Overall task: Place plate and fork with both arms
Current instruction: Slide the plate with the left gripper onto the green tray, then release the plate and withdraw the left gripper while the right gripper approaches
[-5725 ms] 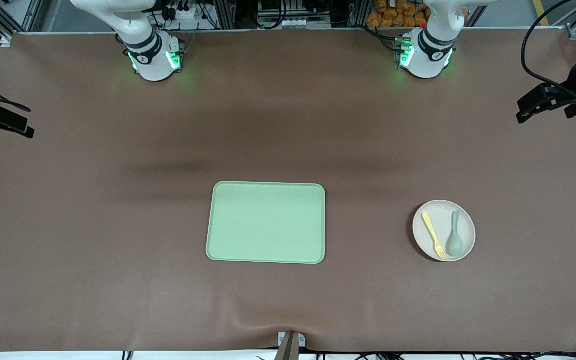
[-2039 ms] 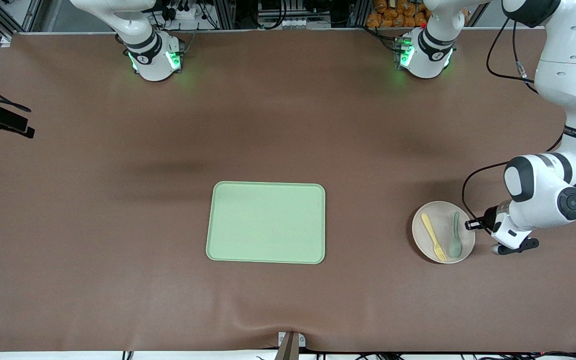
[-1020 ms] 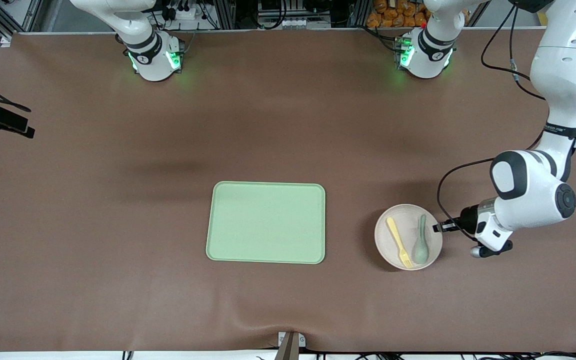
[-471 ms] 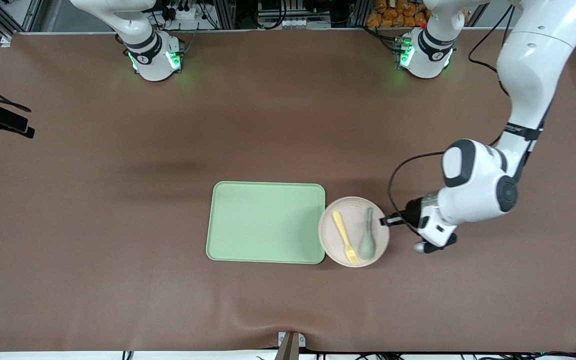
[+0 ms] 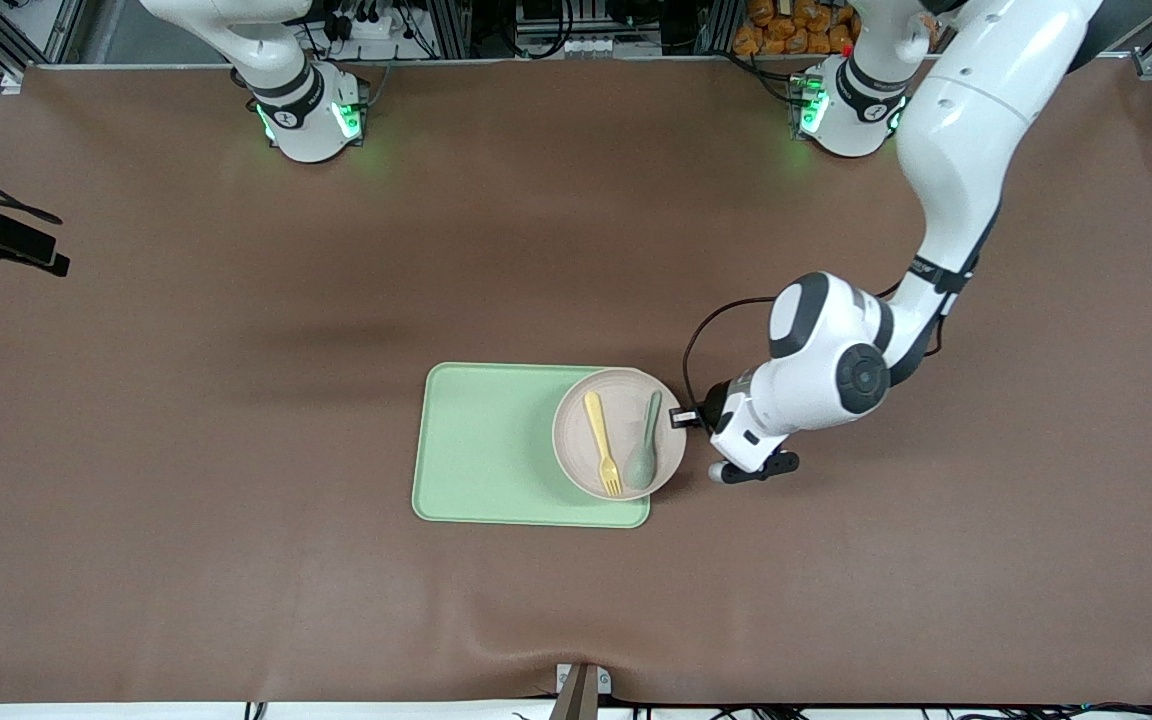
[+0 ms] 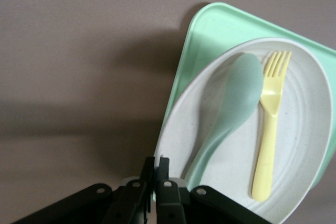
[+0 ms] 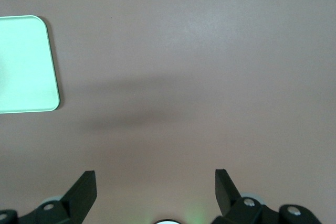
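Plate (image 5: 619, 433), unlabelled, gripped by left pincer (image 6: 156, 174) over tray (image 5: 481, 450).

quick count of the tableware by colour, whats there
pale green: 2, the tray and the spoon
pale yellow: 1, the fork
off-white: 1, the plate
total: 4

plate (image 5: 619, 433) over tray (image 5: 481, 450) end | fork (image 5: 601, 443) beside spoon (image 5: 645, 450) on plate
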Controlling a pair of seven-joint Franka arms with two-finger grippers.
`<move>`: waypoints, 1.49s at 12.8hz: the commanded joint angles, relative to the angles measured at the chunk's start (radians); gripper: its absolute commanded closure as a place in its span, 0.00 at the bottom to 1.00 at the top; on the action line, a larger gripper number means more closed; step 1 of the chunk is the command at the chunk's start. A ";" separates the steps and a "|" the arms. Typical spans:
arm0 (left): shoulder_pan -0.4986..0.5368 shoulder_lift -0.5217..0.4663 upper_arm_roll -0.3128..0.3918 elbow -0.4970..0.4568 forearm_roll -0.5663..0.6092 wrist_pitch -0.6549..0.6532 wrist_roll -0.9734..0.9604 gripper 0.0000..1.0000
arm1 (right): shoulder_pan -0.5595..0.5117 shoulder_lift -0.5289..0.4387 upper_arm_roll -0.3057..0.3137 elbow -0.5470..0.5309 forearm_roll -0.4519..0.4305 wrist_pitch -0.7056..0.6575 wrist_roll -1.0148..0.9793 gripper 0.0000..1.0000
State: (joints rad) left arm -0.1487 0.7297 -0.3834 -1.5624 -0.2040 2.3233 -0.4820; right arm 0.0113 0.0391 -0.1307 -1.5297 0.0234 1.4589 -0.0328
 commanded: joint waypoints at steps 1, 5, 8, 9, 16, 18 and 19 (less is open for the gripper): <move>-0.104 0.065 0.067 0.058 -0.005 0.074 -0.015 1.00 | -0.020 -0.002 0.006 0.000 0.015 -0.006 -0.004 0.00; -0.138 0.109 0.067 0.059 -0.005 0.160 -0.043 1.00 | -0.021 -0.002 0.006 0.000 0.015 -0.006 -0.006 0.00; -0.158 0.135 0.067 0.058 -0.005 0.206 -0.046 1.00 | -0.022 -0.001 0.006 0.000 0.015 -0.006 -0.006 0.00; -0.160 0.137 0.067 0.059 -0.006 0.215 -0.046 1.00 | -0.021 -0.001 0.006 0.000 0.015 -0.008 -0.006 0.00; -0.167 0.131 0.069 0.061 0.000 0.223 -0.047 0.00 | -0.024 0.004 0.006 0.017 0.006 -0.005 -0.009 0.00; -0.169 0.105 0.084 0.061 0.006 0.222 -0.047 0.00 | -0.019 0.022 0.006 0.019 0.009 -0.002 -0.018 0.00; -0.160 0.073 0.092 0.061 0.039 0.214 -0.047 0.00 | -0.007 0.059 0.009 0.019 0.004 -0.002 -0.016 0.00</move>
State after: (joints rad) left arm -0.3029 0.8525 -0.3170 -1.5060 -0.1983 2.5479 -0.5125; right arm 0.0078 0.0464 -0.1323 -1.5284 0.0227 1.4576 -0.0341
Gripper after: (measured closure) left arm 0.445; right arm 0.000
